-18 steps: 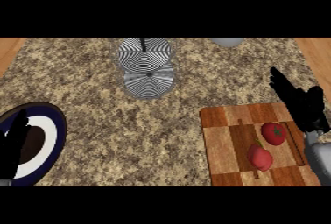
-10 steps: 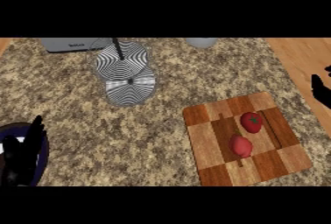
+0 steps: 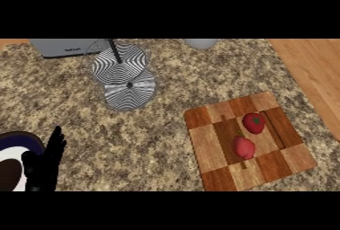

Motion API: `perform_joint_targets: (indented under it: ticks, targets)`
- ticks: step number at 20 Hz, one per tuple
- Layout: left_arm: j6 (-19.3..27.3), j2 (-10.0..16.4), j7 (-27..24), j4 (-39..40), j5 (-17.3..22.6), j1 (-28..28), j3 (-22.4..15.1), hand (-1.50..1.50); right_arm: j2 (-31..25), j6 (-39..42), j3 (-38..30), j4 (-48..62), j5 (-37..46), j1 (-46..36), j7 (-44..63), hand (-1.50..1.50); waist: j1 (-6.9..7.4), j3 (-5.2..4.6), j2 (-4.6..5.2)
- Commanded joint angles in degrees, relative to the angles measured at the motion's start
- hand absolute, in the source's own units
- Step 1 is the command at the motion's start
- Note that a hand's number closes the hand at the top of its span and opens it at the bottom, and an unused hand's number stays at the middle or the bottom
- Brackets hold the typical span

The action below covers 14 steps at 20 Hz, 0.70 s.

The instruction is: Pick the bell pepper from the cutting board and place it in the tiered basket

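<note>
Two red vegetables lie on the wooden cutting board (image 3: 219,139) at the right: a rounder one with a green top (image 3: 253,122) and a paler, longer one (image 3: 243,147) just below it. Which of them is the bell pepper I cannot tell. The tiered basket (image 3: 126,72), striped black and white on a dark centre pole, stands at the upper left of middle. My left hand (image 3: 43,166) shows at the lower left edge, open with fingers straight up, far from the board and holding nothing. My right hand is out of the picture.
A dark-rimmed plate (image 3: 15,144) with a white inside lies at the lower left, partly behind my left hand. A grey toaster (image 3: 66,46) stands at the back left and a grey vessel (image 3: 200,43) at the back middle. Bare wood (image 3: 312,67) borders the speckled counter on the right.
The view has swung to the right, so the board and basket sit further left in the picture. My right hand has left the view at the right edge. My left hand has shifted a little to the right at the lower left.
</note>
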Motion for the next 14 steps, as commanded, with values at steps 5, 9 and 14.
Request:
perform_joint_targets:
  ticks: [5,9,14]
  targets:
    - [0.0,-2.7,-2.7,-1.1,-2.7,-0.2,-4.2,0.0,15.3,-0.6,11.8,-4.7,13.4,20.0,9.5,-1.5,4.83,-0.25,2.28]
    - [0.0,-2.4,-1.2,-2.1,-2.7,-2.7,-4.0,0.0,17.8,2.7,15.1,-3.4,23.5,28.0,14.8,-1.5,6.42,-0.36,3.31]
    - [-0.5,-3.0,-2.1,-1.6,-3.6,-3.3,-5.1,0.0,19.4,6.8,14.1,-5.8,35.6,34.1,26.1,-1.5,8.14,-0.43,3.85]
